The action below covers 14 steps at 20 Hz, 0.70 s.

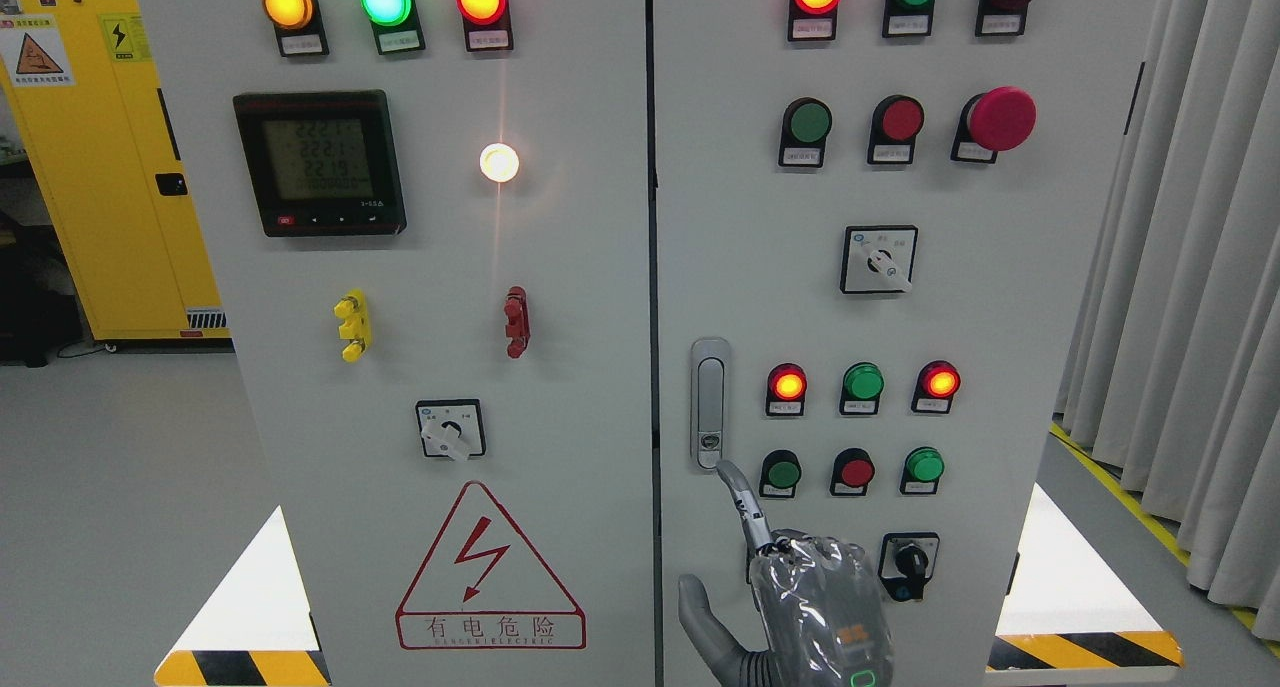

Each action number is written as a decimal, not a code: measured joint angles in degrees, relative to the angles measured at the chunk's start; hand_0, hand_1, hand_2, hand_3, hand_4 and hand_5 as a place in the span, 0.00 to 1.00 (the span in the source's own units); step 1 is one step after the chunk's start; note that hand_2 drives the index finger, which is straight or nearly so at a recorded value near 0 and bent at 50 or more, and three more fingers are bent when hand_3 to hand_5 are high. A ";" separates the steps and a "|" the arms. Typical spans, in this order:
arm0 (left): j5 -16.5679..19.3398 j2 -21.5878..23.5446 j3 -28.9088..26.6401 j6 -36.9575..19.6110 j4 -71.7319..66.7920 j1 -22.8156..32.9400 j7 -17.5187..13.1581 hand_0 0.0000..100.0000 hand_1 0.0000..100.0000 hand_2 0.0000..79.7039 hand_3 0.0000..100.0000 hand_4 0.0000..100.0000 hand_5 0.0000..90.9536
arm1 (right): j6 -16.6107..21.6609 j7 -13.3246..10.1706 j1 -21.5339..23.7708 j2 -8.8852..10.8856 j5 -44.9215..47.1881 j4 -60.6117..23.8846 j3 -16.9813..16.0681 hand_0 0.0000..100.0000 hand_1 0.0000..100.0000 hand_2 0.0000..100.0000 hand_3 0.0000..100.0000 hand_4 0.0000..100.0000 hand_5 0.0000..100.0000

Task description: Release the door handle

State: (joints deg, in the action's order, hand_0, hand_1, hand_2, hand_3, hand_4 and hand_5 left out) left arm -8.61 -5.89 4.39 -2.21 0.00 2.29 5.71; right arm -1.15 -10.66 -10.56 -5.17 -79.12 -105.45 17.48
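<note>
The silver door handle (710, 403) is set upright in the right cabinet door (1000, 327), just right of the seam between the two doors. It lies flush in its recess, with a round lock button at its lower end. My right hand (820, 607), wrapped in clear plastic, comes up from the bottom edge right of the middle. Its index finger (740, 497) points up and to the left and its tip touches the handle's lower end at the button. The thumb (700, 612) sticks out to the left and the other fingers are curled in, holding nothing. My left arm is out of view.
The grey doors carry lit indicator lamps, push buttons, rotary switches (878, 259) and a red emergency button (1000, 117). The left door (560, 387) has a meter display (320, 162) and a shock-warning triangle (488, 572). A yellow cabinet (100, 167) stands at the far left, curtains (1190, 317) at the right.
</note>
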 measured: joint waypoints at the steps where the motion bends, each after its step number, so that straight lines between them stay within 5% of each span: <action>1: 0.00 0.00 0.00 0.04 0.00 0.00 0.00 0.12 0.56 0.00 0.00 0.00 0.00 | -0.37 -0.21 -0.21 -0.12 -0.94 0.39 0.11 0.52 0.37 0.01 1.00 1.00 1.00; 14: 0.00 0.00 0.00 -0.04 0.00 0.00 0.00 0.12 0.56 0.00 0.00 0.00 0.00 | -5.58 -0.67 -4.19 -1.14 -4.99 5.44 0.90 0.52 0.38 0.02 1.00 1.00 1.00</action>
State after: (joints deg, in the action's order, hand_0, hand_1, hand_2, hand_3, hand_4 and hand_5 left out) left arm -8.61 -5.89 4.39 -2.25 0.00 2.29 5.71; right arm -6.73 -11.33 -14.75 -6.31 -84.10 -100.01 18.37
